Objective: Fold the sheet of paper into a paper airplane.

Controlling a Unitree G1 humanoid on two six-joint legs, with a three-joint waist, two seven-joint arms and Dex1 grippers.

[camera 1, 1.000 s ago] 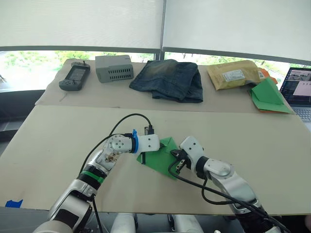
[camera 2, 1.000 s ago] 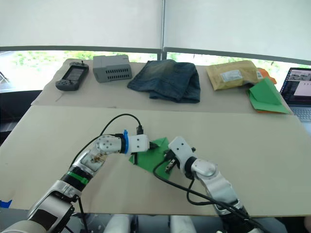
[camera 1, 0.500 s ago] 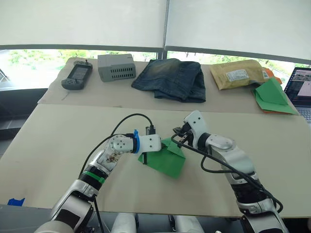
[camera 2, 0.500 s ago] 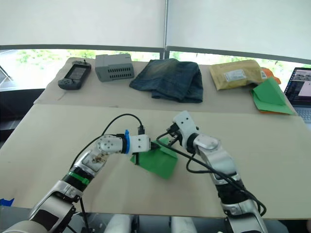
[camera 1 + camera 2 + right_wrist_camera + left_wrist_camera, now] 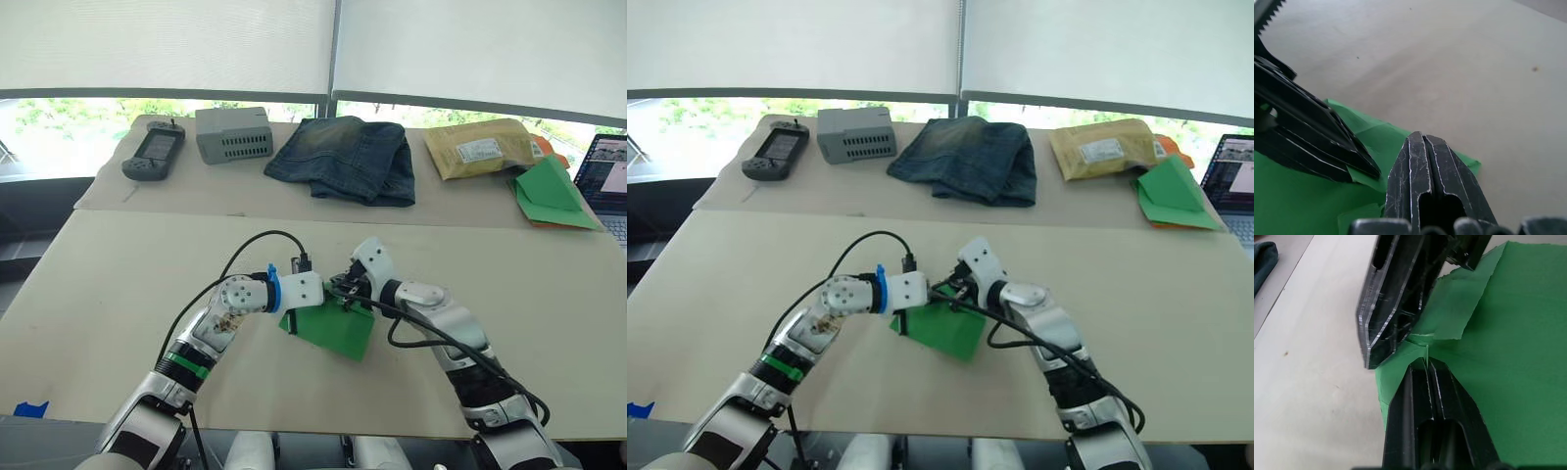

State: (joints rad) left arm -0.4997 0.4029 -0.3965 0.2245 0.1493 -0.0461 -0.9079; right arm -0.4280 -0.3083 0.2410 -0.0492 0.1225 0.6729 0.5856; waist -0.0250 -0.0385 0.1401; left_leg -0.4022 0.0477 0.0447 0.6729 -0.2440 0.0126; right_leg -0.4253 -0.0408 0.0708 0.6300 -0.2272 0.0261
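A thin, creased bright green sheet of paper (image 5: 333,328) lies partly folded on the smooth beige table (image 5: 118,294). The left gripper (image 5: 1426,363) pinches its edge, black fingers closed; the right gripper (image 5: 1422,139), fingers pressed together, rests on the paper beside it.

Your left gripper (image 5: 306,298), two black fingers pressed together, is reaching in from the left with its forearm angled up across the table. Your right gripper (image 5: 342,291), fingers likewise pressed flat against each other, is meeting it tip to tip, its elbow bent and forearm coming in from the right.
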